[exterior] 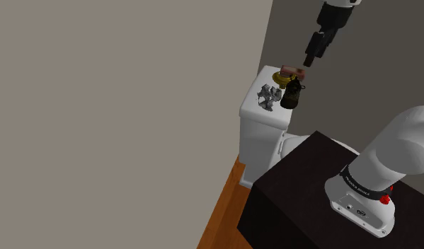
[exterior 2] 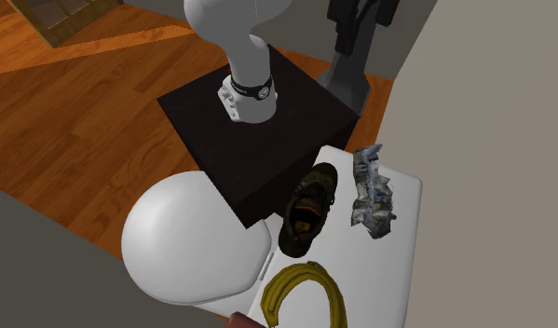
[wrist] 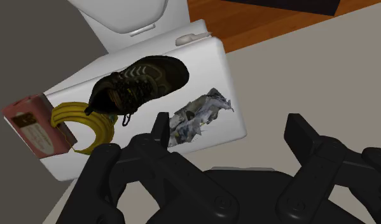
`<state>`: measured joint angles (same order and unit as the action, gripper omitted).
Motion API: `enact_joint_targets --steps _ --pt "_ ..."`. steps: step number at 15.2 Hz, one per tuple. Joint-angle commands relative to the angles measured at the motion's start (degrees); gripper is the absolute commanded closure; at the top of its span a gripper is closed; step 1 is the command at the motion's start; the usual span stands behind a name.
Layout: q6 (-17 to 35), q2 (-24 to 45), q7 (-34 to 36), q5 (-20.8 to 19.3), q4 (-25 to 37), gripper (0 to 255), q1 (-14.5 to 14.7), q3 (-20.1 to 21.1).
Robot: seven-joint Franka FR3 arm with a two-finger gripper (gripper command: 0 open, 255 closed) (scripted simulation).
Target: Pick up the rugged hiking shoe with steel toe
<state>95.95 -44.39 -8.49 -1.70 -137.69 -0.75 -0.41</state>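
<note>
**Spread gripper hanging above the shoe on the toilet tank**

In the shoulder view the gripper (exterior: 308, 63) is hanging in the air above the white tank lid (exterior: 254, 107), well apart from everything on it. The wrist view is giving what that view cannot: the two black fingers (wrist: 161, 130) are standing wide apart and pinching nothing.

The lid is carrying four things. The dark brown hiking shoe (wrist: 139, 84) is lying near its middle, between a crumpled grey-white sheet (wrist: 196, 116) and a yellow coil (wrist: 87, 124). A pink box (wrist: 35, 126) is sitting at the lid's end, touching the coil.

The second exterior view is looking down into the shoe (exterior 2: 307, 210), whose open mouth is facing up. It is also showing the rounded white toilet seat cover (exterior 2: 193, 238), the dark stand (exterior 2: 258, 140) just beside the tank, and the wooden floor (exterior 2: 81, 112).
</note>
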Motion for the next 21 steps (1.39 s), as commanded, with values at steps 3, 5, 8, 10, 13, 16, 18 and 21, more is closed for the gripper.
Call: enact_joint_targets --steps 3,5,8,10,13,16,18,21 --pt "2.7 1.1 -1.8 -0.7 -1.7 0 -0.9 -2.3" --pt "5.4 2.6 -3.6 -1.3 -3.2 0 -1.7 -4.6" --pt "9.6 5.4 -6.4 -2.1 -4.8 0 -2.9 -8.1" --pt "12.5 7.8 -8.3 -2.4 -5.6 0 -3.6 -10.4" --pt "16.7 11.9 -11.4 -2.6 -6.2 0 -4.6 -13.9" --pt "20.9 16.7 -14.7 -2.2 -6.2 0 -5.1 -17.5" --pt "23.0 19.4 -16.5 -1.7 -5.9 0 -5.3 -19.3" --pt "25.5 20.4 -16.9 -1.5 -7.4 0 -5.2 -19.7"
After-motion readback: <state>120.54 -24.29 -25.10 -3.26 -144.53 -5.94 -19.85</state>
